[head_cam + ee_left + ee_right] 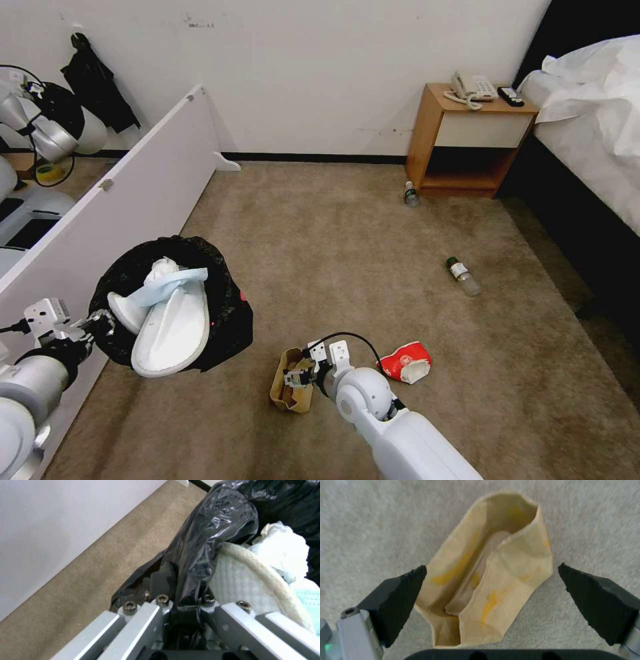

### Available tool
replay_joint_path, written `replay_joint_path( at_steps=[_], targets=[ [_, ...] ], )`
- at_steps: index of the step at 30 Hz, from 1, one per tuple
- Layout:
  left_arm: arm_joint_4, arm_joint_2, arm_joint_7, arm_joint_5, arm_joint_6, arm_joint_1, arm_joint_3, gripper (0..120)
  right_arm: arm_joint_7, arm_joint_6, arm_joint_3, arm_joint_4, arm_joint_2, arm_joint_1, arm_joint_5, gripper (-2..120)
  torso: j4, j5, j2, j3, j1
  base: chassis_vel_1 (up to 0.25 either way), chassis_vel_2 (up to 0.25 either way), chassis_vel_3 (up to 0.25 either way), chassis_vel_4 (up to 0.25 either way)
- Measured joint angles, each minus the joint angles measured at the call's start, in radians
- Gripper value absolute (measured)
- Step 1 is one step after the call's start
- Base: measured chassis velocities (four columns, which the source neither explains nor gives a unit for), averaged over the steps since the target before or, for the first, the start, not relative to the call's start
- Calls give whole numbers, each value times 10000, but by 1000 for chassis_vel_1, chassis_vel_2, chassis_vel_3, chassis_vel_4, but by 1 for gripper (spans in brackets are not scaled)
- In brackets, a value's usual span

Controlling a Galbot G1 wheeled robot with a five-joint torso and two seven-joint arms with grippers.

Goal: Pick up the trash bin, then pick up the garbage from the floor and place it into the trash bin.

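The trash bin (220,300) hung at the lower left of the head view, clear of the floor (347,233), its crinkly black liner bunched over the rim and a speck of red wall showing at its right side. The left gripper (100,325) was clamped on that rim; in the left wrist view its fingers (156,610) pinched a fold of the black plastic. Two white slippers (175,330) and some crumpled white paper (162,269) filled the bin's mouth.

At the lower centre of the head view lay the brown paper bag (288,393), creased, open at one end, with yellowish stains inside. The right gripper (491,590) hovered over it, spread wide, one black pad on each side of the bag, neither touching it.

A crushed red-and-white wrapper (407,362) lay just right of that arm. Two clear bottles with labels lay farther off: one (463,276) at centre right, the other (411,195) by the wooden nightstand (467,140).
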Motion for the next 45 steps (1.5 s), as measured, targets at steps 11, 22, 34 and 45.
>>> replay_joint_path(
  at_steps=[11,22,34,45],
  targets=[
    [-24,-84,8,76,0,-36,210,1,-36,228,-67,-866,345,34,-397,100,0,0,-1,0,0,0,0,0,0],
    [-28,-106,20,139,0,-24,270,1,-417,422,-115,-1056,422,-47,-659,100,0,1,0,-1,0,0,0,0,0],
    [-28,-114,23,157,0,-26,339,1,-487,374,126,-1428,484,-79,-562,97,0,1,0,0,0,0,0,0,0],
    [-64,-71,23,155,0,-24,347,1,-511,211,315,-1625,464,-100,-382,61,0,1,0,-1,0,0,0,0,0]
  ],
)
